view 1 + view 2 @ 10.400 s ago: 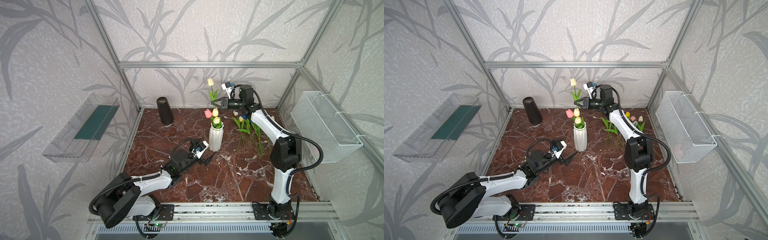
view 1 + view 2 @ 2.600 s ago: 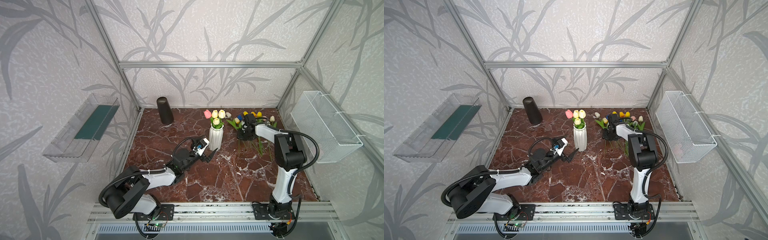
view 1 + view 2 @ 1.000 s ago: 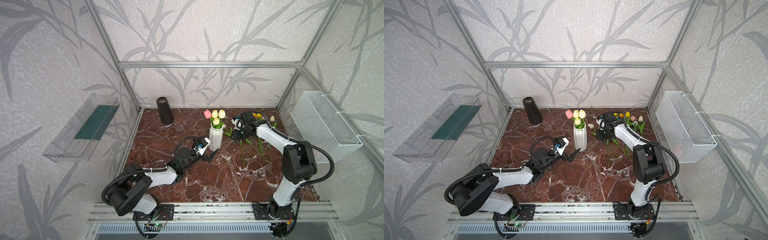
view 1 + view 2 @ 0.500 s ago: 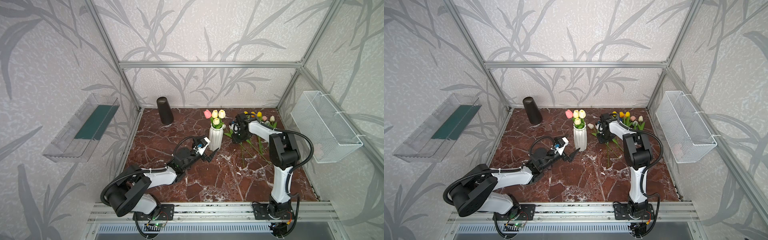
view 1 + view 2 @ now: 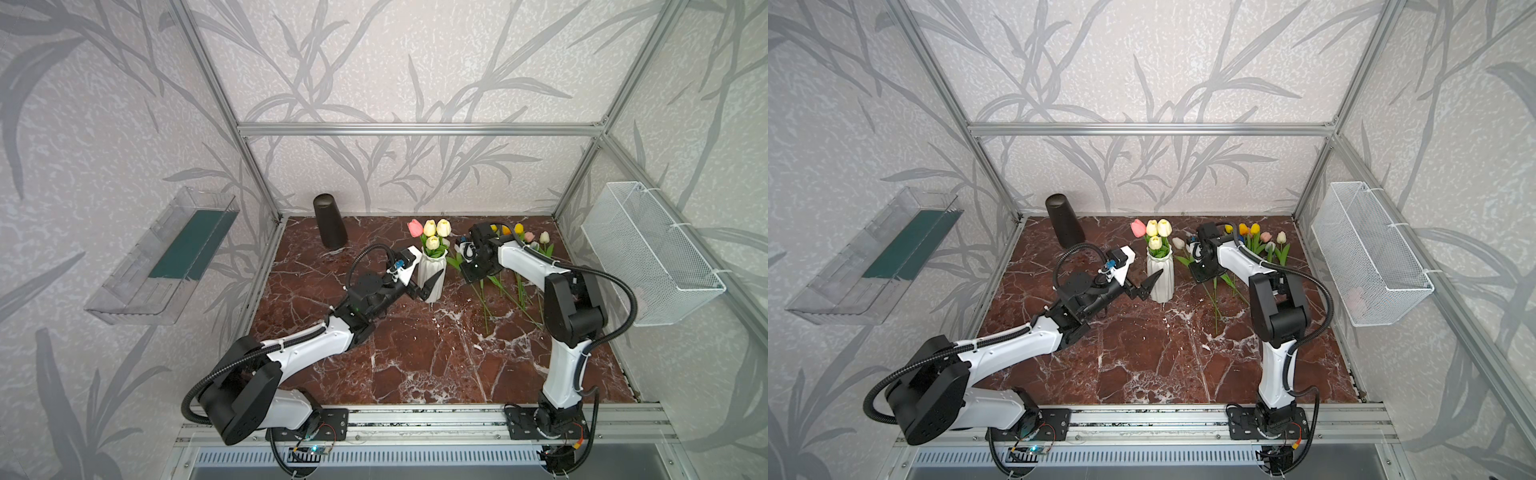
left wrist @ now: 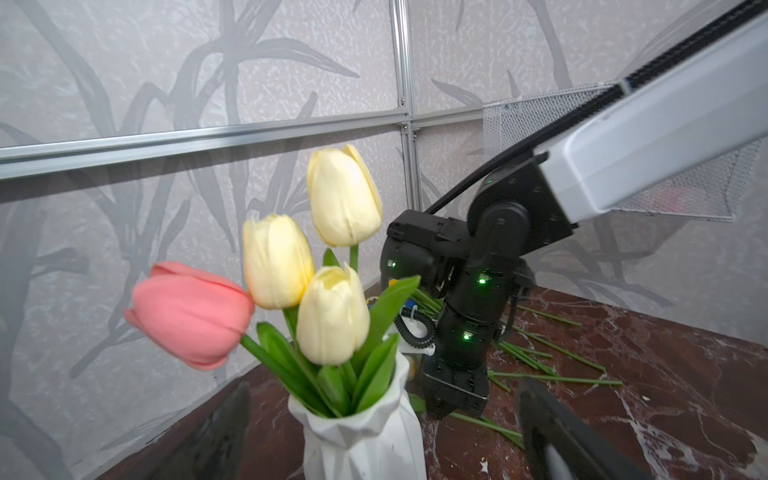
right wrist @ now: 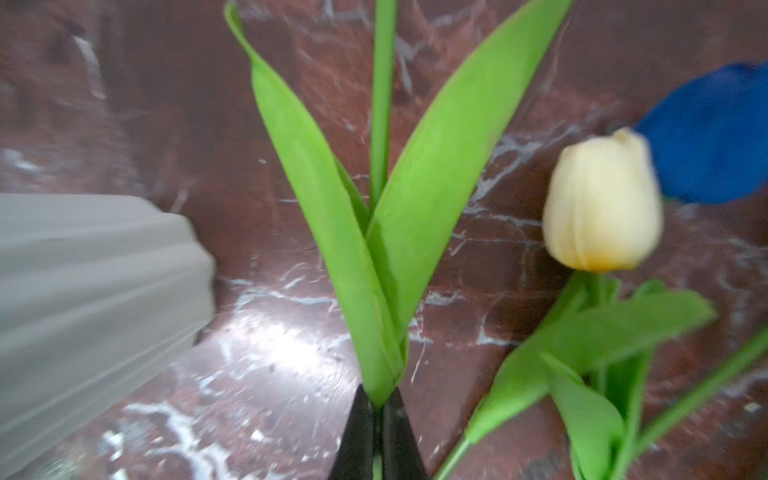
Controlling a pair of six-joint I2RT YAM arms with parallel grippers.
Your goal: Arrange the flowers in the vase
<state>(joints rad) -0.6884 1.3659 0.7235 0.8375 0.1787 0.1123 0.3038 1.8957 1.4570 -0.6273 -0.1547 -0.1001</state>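
The white faceted vase (image 5: 432, 272) (image 5: 1160, 274) stands mid-table holding a pink and three cream flowers (image 5: 432, 232) (image 6: 332, 311). My left gripper (image 5: 428, 286) (image 6: 384, 388) is open, with the vase ahead of its fingertips. Several loose flowers (image 5: 519, 249) (image 5: 1254, 241) lie at the back right. Just right of the vase, my right gripper (image 5: 1202, 276) (image 7: 376, 411) points down at the table. It is shut on the stem of a two-leaved flower (image 7: 382, 208), whose head is out of the right wrist view. A cream tulip (image 7: 602, 203) and a blue one (image 7: 715, 133) lie beside it.
A black cylinder (image 5: 330, 226) stands at the back left of the marble table (image 5: 415, 353). A white wire basket (image 5: 648, 253) hangs on the right wall. On the left wall sits a clear tray (image 5: 166, 257). Bare stems trail toward the front from the loose pile.
My right gripper has closed on the flower stem beside the vase, after shifting a little over the pile. The left gripper stays open in front of the vase.
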